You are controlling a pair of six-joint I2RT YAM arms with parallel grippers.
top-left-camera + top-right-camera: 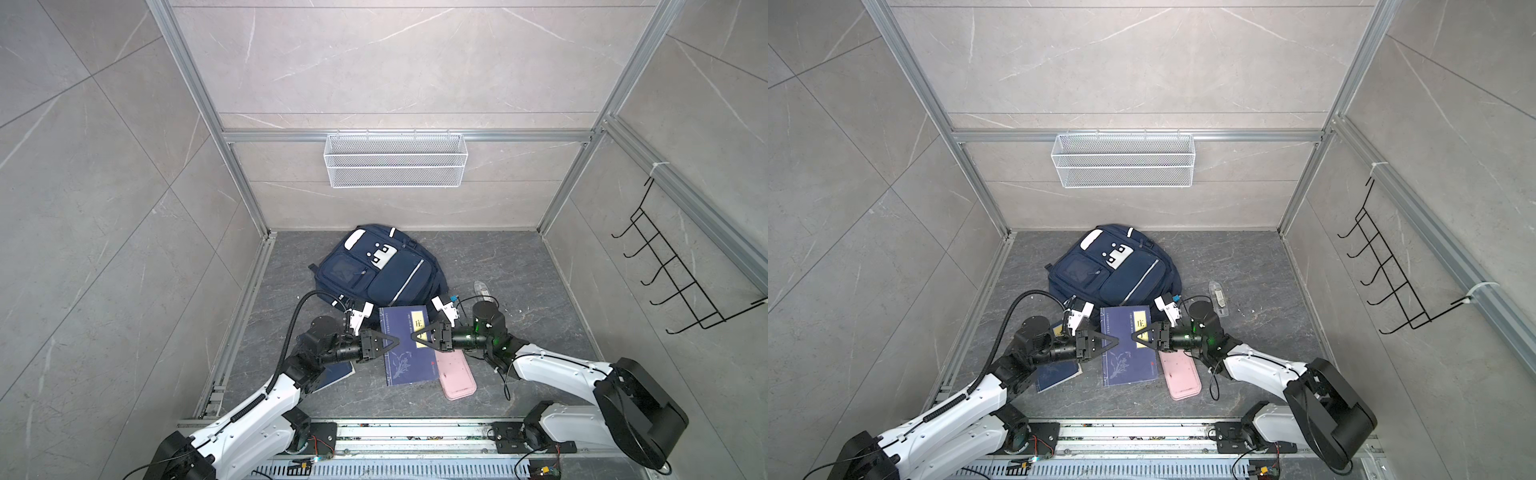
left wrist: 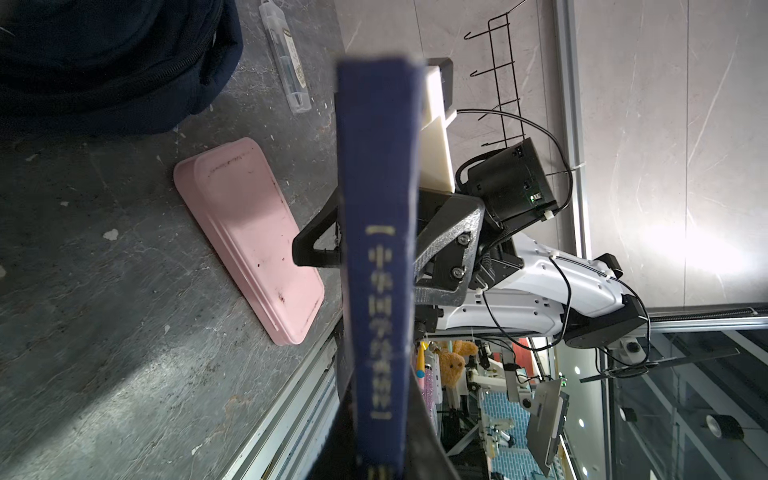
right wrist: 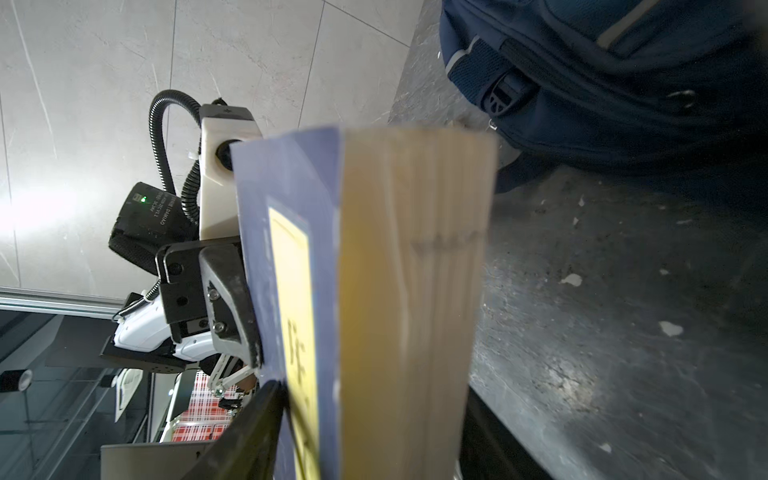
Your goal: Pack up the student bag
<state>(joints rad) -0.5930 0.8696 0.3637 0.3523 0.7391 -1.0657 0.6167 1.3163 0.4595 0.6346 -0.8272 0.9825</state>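
Note:
The student bag (image 1: 378, 266) (image 1: 1115, 266) lies front side up at the back of the dark floor, navy with white patches and a silver stripe. Just in front of it, a navy-blue book with a yellow label (image 1: 409, 349) (image 1: 1127, 351) is held flat above the floor between both grippers. My left gripper (image 1: 397, 340) (image 2: 380, 436) is shut on its spine edge. Facing it, my right gripper (image 1: 413, 336) (image 3: 374, 436) clamps the page edge, one finger on the cover and one beneath. Part of the bag (image 2: 104, 62) (image 3: 623, 83) shows in both wrist views.
A second navy book (image 1: 336, 374) lies partly under the left arm. A pink pencil case (image 1: 455, 374) (image 2: 249, 237) lies under the right gripper, and a clear plastic case (image 1: 484, 293) lies to the bag's right. A wire basket (image 1: 395, 160) hangs on the back wall, a hook rack (image 1: 673, 266) on the right wall.

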